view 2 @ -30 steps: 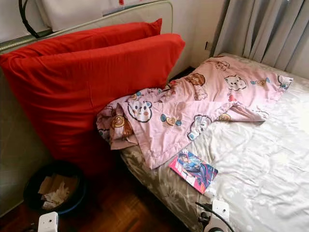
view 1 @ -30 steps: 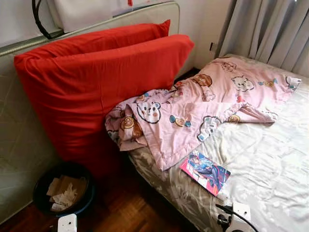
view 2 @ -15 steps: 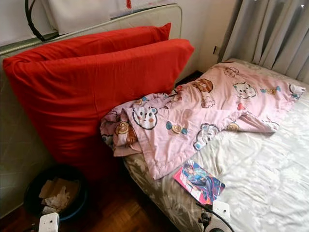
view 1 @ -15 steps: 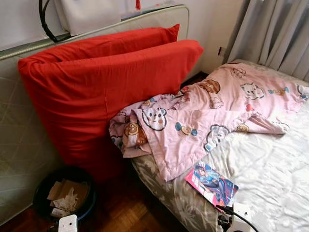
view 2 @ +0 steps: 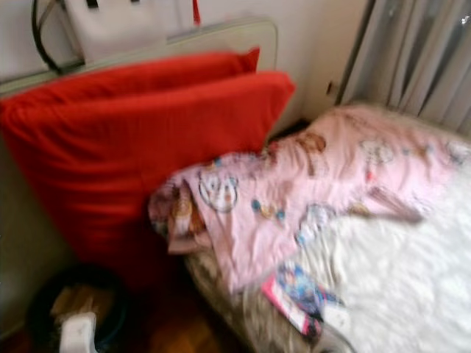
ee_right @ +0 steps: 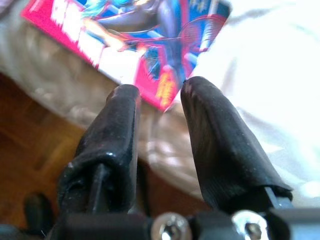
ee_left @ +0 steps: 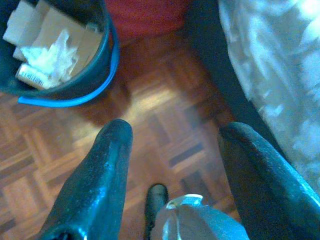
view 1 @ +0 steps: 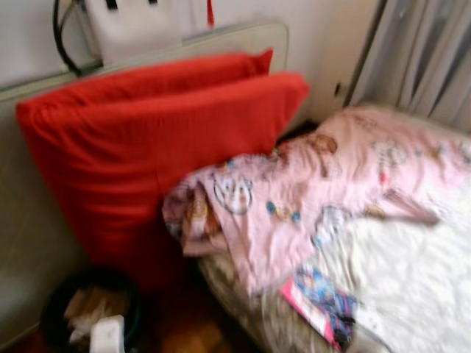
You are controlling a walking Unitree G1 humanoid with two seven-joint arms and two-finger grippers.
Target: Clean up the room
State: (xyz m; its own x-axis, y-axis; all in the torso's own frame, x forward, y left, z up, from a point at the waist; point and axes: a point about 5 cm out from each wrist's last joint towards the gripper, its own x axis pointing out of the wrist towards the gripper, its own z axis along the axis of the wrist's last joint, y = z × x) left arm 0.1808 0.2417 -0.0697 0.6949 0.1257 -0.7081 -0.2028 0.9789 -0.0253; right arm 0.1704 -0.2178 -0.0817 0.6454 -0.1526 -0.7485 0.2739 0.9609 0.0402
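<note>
We stand at the bedside with the head views blurred, which suggests we are in motion, so the first thing to do well is settle before reaching. The comic book lies flat near the edge of the bed, just below the hem of the rumpled pink blanket, and it looks like the item to tidy first. Our right gripper hovers just short of the book's corner with its fingers parted and nothing between them; the left gripper hangs spread wide and empty above the parquet floor, near the dark bin that holds cardboard and crumpled paper. A flat, thin book on soft bedding gives little to pinch from above, so we judge the best approach is to come in low along the sheet and take the corner that sits nearest the mattress edge, one finger under and one over. We should avoid catching the sheet or the blanket hem in the same pinch. The big red cushions lean against the headboard, well clear of this reach.
</note>
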